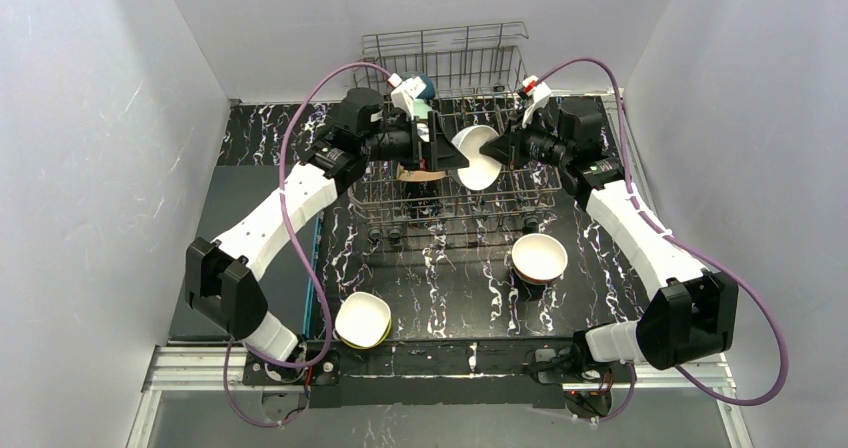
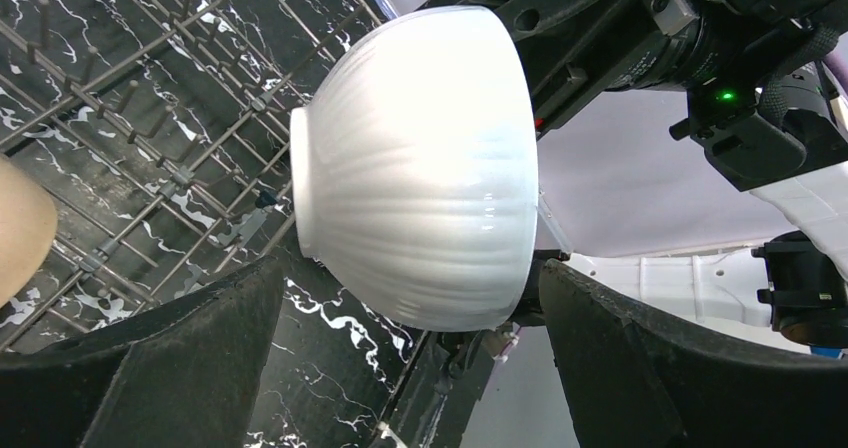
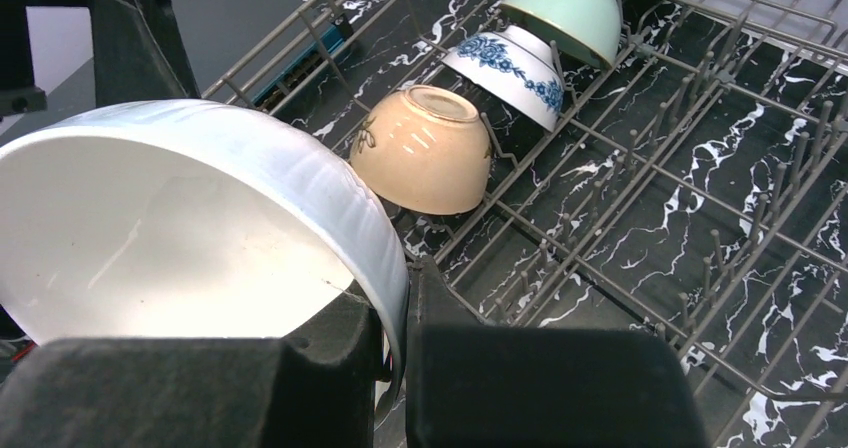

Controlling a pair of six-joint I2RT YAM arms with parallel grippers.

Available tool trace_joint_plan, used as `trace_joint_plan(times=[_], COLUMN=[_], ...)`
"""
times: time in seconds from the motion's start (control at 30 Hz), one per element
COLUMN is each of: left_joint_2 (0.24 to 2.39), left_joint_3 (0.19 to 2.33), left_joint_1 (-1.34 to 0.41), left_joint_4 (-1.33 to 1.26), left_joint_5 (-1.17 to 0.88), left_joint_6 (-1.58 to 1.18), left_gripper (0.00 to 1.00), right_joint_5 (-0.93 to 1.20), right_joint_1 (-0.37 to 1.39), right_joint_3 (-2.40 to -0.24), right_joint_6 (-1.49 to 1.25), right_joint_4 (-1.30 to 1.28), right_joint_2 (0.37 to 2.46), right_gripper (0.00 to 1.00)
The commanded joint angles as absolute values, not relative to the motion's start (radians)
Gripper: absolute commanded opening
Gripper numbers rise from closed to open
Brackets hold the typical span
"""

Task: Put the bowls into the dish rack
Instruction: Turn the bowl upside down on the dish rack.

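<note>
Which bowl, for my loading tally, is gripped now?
The plain white bowl above the dish rack, rim pinched by the right gripper. The tan bowl, blue-patterned bowl and mint bowl sit in the rack; two more stand on the table.

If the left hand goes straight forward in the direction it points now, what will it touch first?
The white bowl. It is straight ahead of the left hand, in line with the gap between its open fingers, and the right hand grips its rim. How far off it is, the pictures do not show clearly.
</note>
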State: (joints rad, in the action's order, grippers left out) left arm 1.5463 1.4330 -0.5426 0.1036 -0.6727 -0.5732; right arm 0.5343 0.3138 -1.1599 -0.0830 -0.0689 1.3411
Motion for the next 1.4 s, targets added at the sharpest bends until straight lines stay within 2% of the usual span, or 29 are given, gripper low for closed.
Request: trace_joint_plan(times=[0.0, 0.17, 0.37, 0.43, 0.5, 0.6, 0.67, 0.7, 0.73, 0.83, 0.9, 1.13, 1.37], left_joint_2=[1.528, 1.580, 1.614, 1.606, 1.597, 1.598, 1.606, 1.611, 1.616, 1.629, 1.638, 1.699, 1.778], left_joint_3=[1.447, 1.475, 1.508, 1.495, 1.481, 1.480, 1.484, 1.485, 1.485, 1.483, 1.488, 1.546, 1.637], left_joint_1=[-0.556, -0.563, -0.586, -0.586, -0.586, -0.586, -0.583, -0.581, -0.578, -0.569, -0.561, -0.536, -0.525], left_joint_4=[0.105, 0.061, 0.042, 0.037, 0.031, 0.047, 0.062, 0.061, 0.057, 0.031, 0.018, 0.038, 0.042], left_joint_5=[-0.636, -0.699, -0.758, -0.763, -0.768, -0.778, -0.781, -0.786, -0.789, -0.795, -0.792, -0.771, -0.738], left_joint_6=[-0.600, -0.677, -0.687, -0.684, -0.674, -0.656, -0.654, -0.658, -0.663, -0.683, -0.688, -0.629, -0.457], left_gripper=[0.98, 0.93, 0.80, 0.73, 0.57, 0.21, 0.05, 0.00, 0.00, 0.00, 0.00, 0.00, 0.00], right_joint_5=[0.594, 0.607, 0.594, 0.591, 0.582, 0.563, 0.552, 0.546, 0.541, 0.502, 0.466, 0.405, 0.264], right_joint_1=[0.321, 0.327, 0.331, 0.331, 0.330, 0.331, 0.331, 0.330, 0.331, 0.330, 0.331, 0.331, 0.330], right_joint_3=[-1.166, -1.157, -1.155, -1.155, -1.155, -1.157, -1.156, -1.155, -1.154, -1.152, -1.153, -1.140, -1.148], right_joint_6=[-0.127, -0.128, -0.144, -0.150, -0.152, -0.154, -0.153, -0.153, -0.153, -0.155, -0.156, -0.140, -0.118], right_joint_4=[0.058, 0.074, 0.072, 0.071, 0.070, 0.058, 0.049, 0.046, 0.043, 0.031, 0.018, 0.013, -0.052], right_joint_2=[1.322, 1.319, 1.326, 1.330, 1.334, 1.336, 1.336, 1.335, 1.333, 1.328, 1.324, 1.299, 1.266], right_gripper=[0.01, 0.01, 0.01, 0.01, 0.01, 0.01, 0.01, 0.05, 0.10, 0.42, 0.57, 0.83, 0.93])
